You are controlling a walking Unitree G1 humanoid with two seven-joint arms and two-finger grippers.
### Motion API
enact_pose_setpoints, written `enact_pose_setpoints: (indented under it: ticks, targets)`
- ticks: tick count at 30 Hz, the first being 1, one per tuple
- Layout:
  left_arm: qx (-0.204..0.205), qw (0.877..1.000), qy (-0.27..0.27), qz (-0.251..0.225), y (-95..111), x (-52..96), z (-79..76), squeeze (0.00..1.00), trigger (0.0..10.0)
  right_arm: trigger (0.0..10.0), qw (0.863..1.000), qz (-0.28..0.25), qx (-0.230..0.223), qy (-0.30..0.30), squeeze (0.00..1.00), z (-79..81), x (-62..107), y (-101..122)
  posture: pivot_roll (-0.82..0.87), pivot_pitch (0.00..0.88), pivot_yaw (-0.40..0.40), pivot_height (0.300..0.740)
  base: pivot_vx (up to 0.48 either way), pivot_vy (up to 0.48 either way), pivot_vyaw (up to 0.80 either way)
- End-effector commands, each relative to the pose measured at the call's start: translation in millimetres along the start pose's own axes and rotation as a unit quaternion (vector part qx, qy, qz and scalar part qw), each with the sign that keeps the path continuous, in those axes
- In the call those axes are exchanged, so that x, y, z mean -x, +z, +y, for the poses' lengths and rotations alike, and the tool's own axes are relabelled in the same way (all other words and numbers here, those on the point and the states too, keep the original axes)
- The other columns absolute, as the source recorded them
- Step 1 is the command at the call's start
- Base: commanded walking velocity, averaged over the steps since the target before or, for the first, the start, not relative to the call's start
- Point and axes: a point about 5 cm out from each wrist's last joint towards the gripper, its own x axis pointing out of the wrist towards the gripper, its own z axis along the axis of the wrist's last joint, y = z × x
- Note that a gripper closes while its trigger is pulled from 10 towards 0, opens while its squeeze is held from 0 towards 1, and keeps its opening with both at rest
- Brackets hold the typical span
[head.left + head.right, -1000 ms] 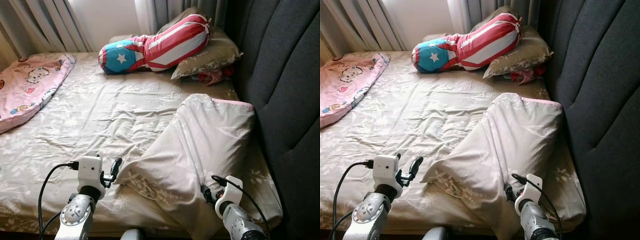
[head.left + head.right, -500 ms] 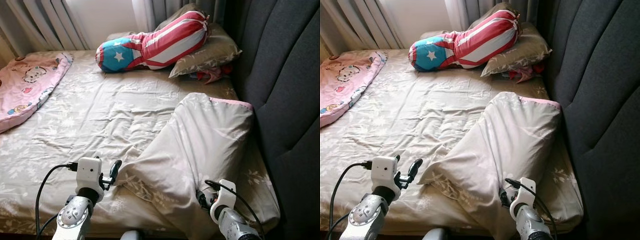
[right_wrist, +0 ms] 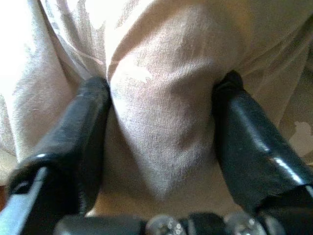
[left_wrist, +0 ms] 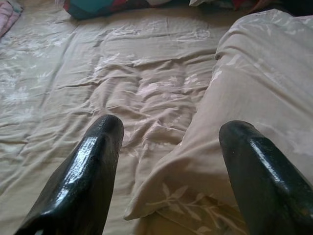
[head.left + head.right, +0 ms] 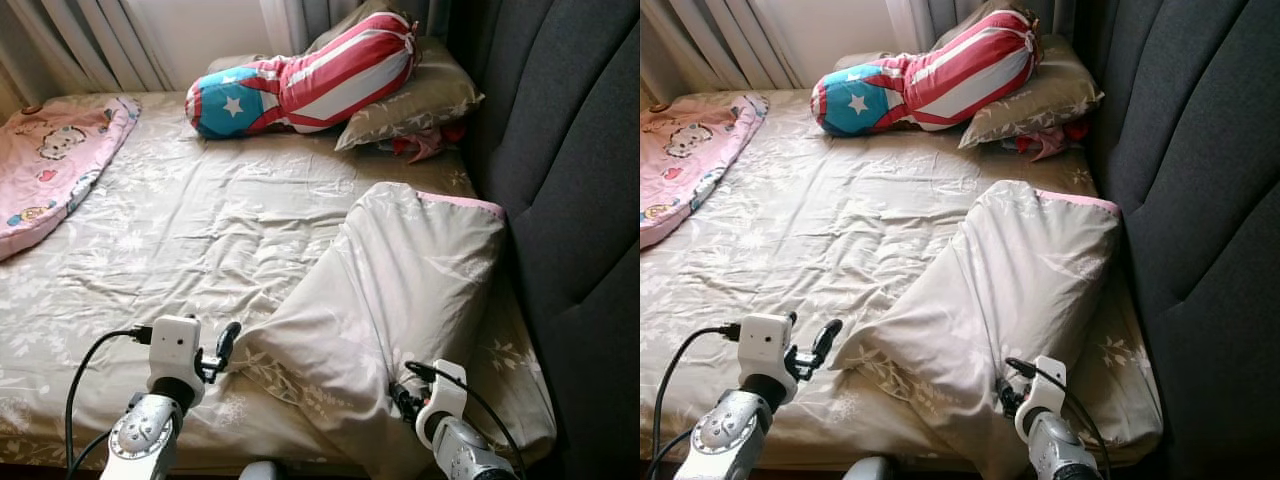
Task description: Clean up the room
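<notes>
A crumpled beige floral blanket [image 5: 400,290] lies bunched on the bed [image 5: 180,230], along the side nearest the dark padded headboard [image 5: 570,180], its pink-edged top end pointing toward the pillows. The right claw [image 3: 159,122] sits at the blanket's lower end near the bed's front edge, its two black fingers [image 3: 83,132] set apart with a fold of the fabric bulging between them and touching both. The left claw [image 4: 168,166] hovers just beside the blanket's lower corner, fingers spread wide with nothing between them. Well beyond the blanket, at the bed's far end, a red, white and blue star-patterned bolster [image 5: 300,85] leans on a beige pillow [image 5: 420,100]. A pink cartoon quilt [image 5: 50,170] lies on the bed's far side from the headboard.
</notes>
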Motion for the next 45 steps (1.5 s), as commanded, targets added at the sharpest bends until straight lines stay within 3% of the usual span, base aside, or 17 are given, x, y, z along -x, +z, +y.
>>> enact_pose_setpoints:
  ticks: [1, 22, 31, 34, 36, 41, 42, 43, 44, 45]
  targets:
    - [0.0, 1.0, -0.001, 0.005, -2, -1.2, -2.0, 0.0, 10.0, 0.0, 0.997, 0.071, -0.008, 0.003, 0.0, 2.7, 3.5, -36, 0.14, 0.117, 0.074, 0.659, 0.0, 0.0, 0.0]
    - [0.007, 1.0, 0.021, -0.001, -7, -14.9, 0.2, 0.0, 10.0, 0.0, 0.999, 0.045, -0.018, -0.02, 0.0, -7.3, 3.9, -27, 0.09, 0.05, 0.037, 0.659, 0.0, 0.0, 0.0]
    - [0.012, 1.0, 0.026, -0.005, -9, -22.7, -3.1, 0.0, 10.0, 0.0, 0.998, 0.021, -0.023, -0.05, 0.0, -23.8, 5.9, -14, 0.06, 0.013, 0.018, 0.659, 0.0, 0.0, 0.0]
    - [0.017, 0.999, 0.032, -0.009, -10, -24.9, -3.4, 0.0, 10.0, 0.0, 0.996, -0.012, -0.032, -0.083, 0.0, -39.4, 8.7, 2, 0.05, 0.0, 0.012, 0.659, 0.0, 0.0, 0.0]
    - [0.017, 0.999, 0.032, -0.009, -10, -24.9, -3.4, 0.0, 10.0, 0.0, 0.996, -0.012, -0.032, -0.083, 0.0, -39.4, 8.7, 2, 0.05, 0.0, 0.012, 0.659, 0.0, 0.0, 0.0]
    - [0.019, 0.999, 0.035, -0.012, -10, -28.0, -3.3, 0.0, 10.0, 0.0, 0.992, -0.051, -0.004, -0.114, 0.0, -56.7, 13.5, 22, 0.03, 0.0, 0.01, 0.659, 0.0, 0.0, 0.0]
    - [0.021, 0.999, 0.036, -0.015, -11, -29.5, -3.8, 0.0, 10.0, 0.0, 0.987, -0.081, 0.0, -0.141, 0.0, -68.5, 18.1, 36, 0.03, 0.0, 0.008, 0.659, 0.0, 0.0, 0.0]
    - [0.021, 0.999, 0.036, -0.015, -11, -29.5, -3.8, 0.0, 10.0, 0.0, 0.987, -0.081, 0.0, -0.141, 0.0, -68.5, 18.1, 36, 0.03, 0.0, 0.008, 0.659, 0.0, 0.0, 0.0]
    - [0.022, 0.999, 0.037, -0.015, -11, -29.9, -4.0, 0.0, 10.0, 0.0, 0.975, -0.132, 0.002, -0.178, 0.0, -83.7, 26.4, 60, 0.03, 0.0, 0.009, 0.659, 0.0, 0.0, 0.0]
    - [0.022, 0.999, 0.037, -0.015, -11, -29.9, -4.0, 0.0, 10.0, 0.0, 0.975, -0.132, 0.002, -0.178, 0.0, -83.7, 26.4, 60, 0.03, 0.0, 0.009, 0.659, 0.0, 0.0, 0.0]
